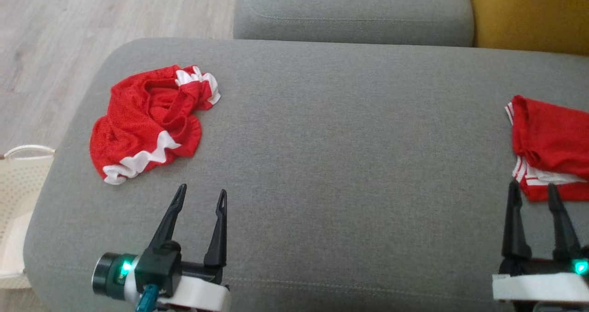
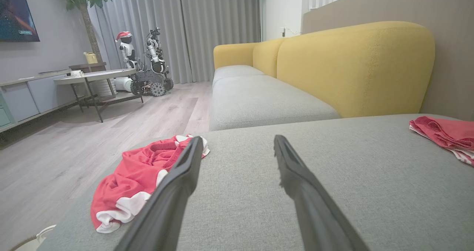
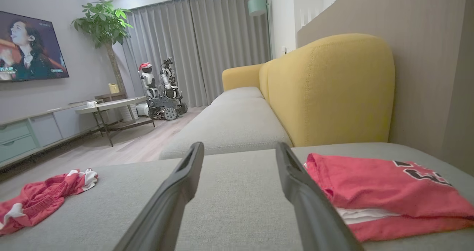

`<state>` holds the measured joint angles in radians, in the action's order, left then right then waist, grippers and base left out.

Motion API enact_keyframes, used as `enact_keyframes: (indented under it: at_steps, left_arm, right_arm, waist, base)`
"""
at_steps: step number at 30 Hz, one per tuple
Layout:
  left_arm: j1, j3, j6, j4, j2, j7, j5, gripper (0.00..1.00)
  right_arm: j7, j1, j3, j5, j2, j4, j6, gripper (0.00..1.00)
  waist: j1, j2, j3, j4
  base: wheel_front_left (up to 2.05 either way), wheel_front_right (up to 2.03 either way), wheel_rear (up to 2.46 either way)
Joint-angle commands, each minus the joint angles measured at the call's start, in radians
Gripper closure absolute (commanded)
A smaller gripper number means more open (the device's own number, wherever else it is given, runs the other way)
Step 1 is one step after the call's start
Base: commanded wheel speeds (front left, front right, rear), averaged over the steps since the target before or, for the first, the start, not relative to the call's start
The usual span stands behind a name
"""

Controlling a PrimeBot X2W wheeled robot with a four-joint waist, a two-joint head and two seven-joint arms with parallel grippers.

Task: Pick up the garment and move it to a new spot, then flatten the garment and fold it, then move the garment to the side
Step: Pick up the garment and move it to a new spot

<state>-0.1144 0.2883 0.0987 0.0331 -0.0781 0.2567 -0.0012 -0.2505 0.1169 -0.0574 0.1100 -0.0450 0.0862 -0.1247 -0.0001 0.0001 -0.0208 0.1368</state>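
Observation:
A crumpled red garment with white trim (image 1: 149, 118) lies on the left part of the grey sofa seat (image 1: 345, 141). It also appears at the lower left of the left wrist view as the red garment (image 2: 133, 180) and at the far left of the right wrist view (image 3: 40, 199). My left gripper (image 1: 202, 194) is open just below and right of it, empty. My right gripper (image 1: 534, 187) is open at the lower right, its tips at the near edge of a folded red garment (image 1: 550, 141), nothing between the fingers.
The folded red garment (image 3: 381, 191) bears dark print. A cream perforated basket (image 1: 18, 197) stands off the seat's left edge over wood floor (image 1: 69, 22). A second grey cushion (image 1: 354, 8) and yellow backrest (image 1: 529, 13) lie beyond. A table (image 2: 92, 77) and another robot (image 2: 148, 66) stand across the room.

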Motion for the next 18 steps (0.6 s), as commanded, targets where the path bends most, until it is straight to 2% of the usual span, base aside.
enact_keyframes:
  at_steps: [1, 8, 18]
  left_arm:
    - [0.044, -0.024, 0.008, 0.039, -0.006, 0.005, 0.008, 0.00]
    - [0.061, -0.017, 0.024, 0.074, -0.009, 0.005, 0.011, 0.00]
    - [0.061, -0.012, 0.056, 0.093, -0.016, 0.005, 0.007, 0.00]
  right_arm:
    - [-0.011, -0.013, 0.032, 0.023, -0.005, -0.024, -0.006, 0.00]
    - [-0.011, -0.013, 0.088, 0.037, -0.005, -0.002, -0.006, 0.00]
    - [-0.011, -0.028, 0.149, 0.031, -0.005, -0.011, -0.006, 0.00]
  waist:
    - [0.0001, -0.0001, -0.001, 0.008]
    - [0.0001, -0.0001, 0.010, 0.087]
    - [0.0001, -0.0001, 0.025, 0.253]
  base:
    - [0.00, 0.00, 0.00]
    - [0.00, 0.00, 0.00]
    - [0.00, 0.00, 0.00]
